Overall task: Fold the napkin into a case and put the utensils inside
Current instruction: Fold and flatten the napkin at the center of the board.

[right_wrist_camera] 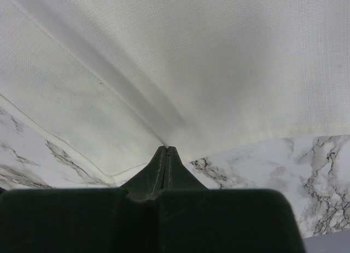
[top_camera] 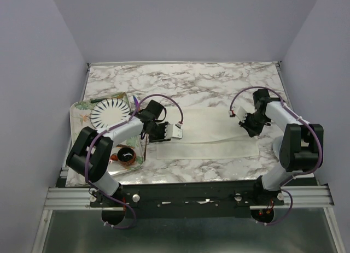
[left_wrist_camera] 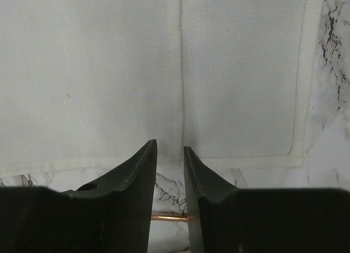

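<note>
napkin (right_wrist_camera: 208,72), pinched in right end effector (right_wrist_camera: 167,150)

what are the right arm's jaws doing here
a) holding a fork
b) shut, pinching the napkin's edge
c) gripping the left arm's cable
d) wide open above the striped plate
b: the right wrist view shows the right arm's jaws closed together on the edge of the napkin, with the cloth drawn up in a ridge to their tip.

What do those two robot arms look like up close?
Both the left arm and right arm have white tube sections between chunky black joints, with a thin purple cable looping along each. The left gripper and right gripper have matte black jaws tapering to points.
</note>
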Available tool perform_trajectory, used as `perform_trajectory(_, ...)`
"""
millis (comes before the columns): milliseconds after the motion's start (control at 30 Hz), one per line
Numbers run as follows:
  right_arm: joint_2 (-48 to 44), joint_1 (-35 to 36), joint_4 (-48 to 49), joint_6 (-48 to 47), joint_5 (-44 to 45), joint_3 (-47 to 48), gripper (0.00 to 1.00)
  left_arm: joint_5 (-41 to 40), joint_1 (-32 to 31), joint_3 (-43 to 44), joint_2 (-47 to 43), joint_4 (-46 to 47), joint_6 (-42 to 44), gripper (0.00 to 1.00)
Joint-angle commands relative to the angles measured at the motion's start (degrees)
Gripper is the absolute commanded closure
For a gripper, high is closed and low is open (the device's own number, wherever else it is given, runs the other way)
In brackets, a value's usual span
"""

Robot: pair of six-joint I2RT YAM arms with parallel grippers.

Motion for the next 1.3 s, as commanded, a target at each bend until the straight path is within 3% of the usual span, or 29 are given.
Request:
perform_trajectory(0,0.9,0.2,-1.2,0.3,-0.7,1.5,0.99,-0.9,0.0,1.9,1.4,0.2,0.1,0.64)
perform_trajectory(200,0.8,0.2,-1.1,0.4,-0.7,1.5,0.99,-0.6,0.3,2.5,2.1,-0.4,0.7,0.69)
perform_trajectory(600,1.4,0.2,-1.3,0.9,-0.8,1.9,0.99,-1.0,0.4,1.7,2.5,-1.8,2.9,0.55)
perform_trajectory(900,1.8,0.2,-1.4,0.9,-0.8,2.2,0.99,-1.1,1.1,3.2,3.7,-1.5,1.6,0.69)
perform_trajectory(1133,2.0,0.2,-1.4,0.8,-0.9,2.5,0.99,-0.5,1.6,4.5,3.6,-1.9,1.3,0.74)
perform_trajectory(1267,2.1,0.2,-1.6,1.1,-0.9,2.7,0.99,-0.5,1.7,4.9,4.2,-2.3,1.4,0.84)
